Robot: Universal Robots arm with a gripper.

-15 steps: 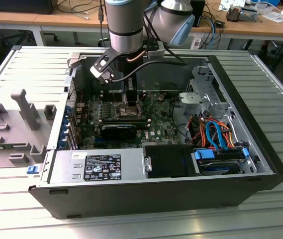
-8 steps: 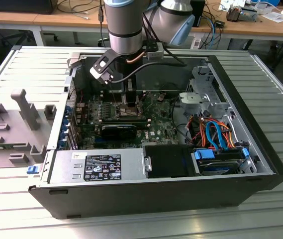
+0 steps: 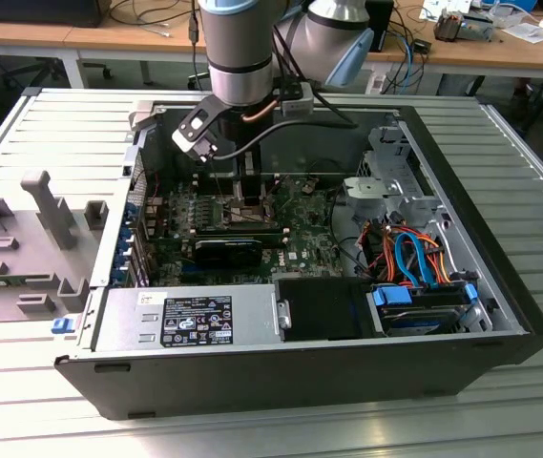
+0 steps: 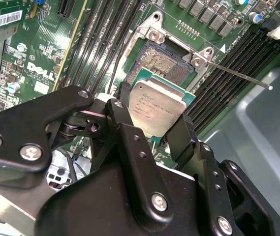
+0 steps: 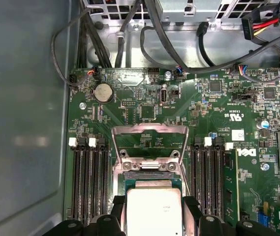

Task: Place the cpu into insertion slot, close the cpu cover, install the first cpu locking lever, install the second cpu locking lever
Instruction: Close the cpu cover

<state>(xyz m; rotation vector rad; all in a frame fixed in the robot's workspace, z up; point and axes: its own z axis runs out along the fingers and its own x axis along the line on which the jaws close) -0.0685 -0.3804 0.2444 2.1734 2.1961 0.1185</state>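
My gripper (image 4: 154, 118) is shut on the cpu (image 4: 157, 103), a flat square chip with a silver-grey top, one black finger on each of two opposite edges. The chip hangs close above the insertion slot (image 4: 167, 61), whose dark pin field and silvery rim lie partly uncovered beyond it. In the first wrist view the cpu (image 5: 153, 211) sits between the fingers (image 5: 118, 209) of my gripper (image 5: 153, 212), and the cpu cover (image 5: 148, 132) stands swung open past the insertion slot (image 5: 152, 175). A thin locking lever (image 4: 240, 76) sticks out sideways, unlatched. In the exterior view my gripper (image 3: 247, 191) reaches down onto the green board.
The green board (image 3: 300, 234) lies inside an open black computer case (image 3: 290, 367). Memory slots (image 5: 85, 177) flank the socket on both sides. Cables (image 3: 409, 253) and a drive cage fill the exterior view's right. A grey fixture (image 3: 47, 205) stands outside the case on the exterior view's left.
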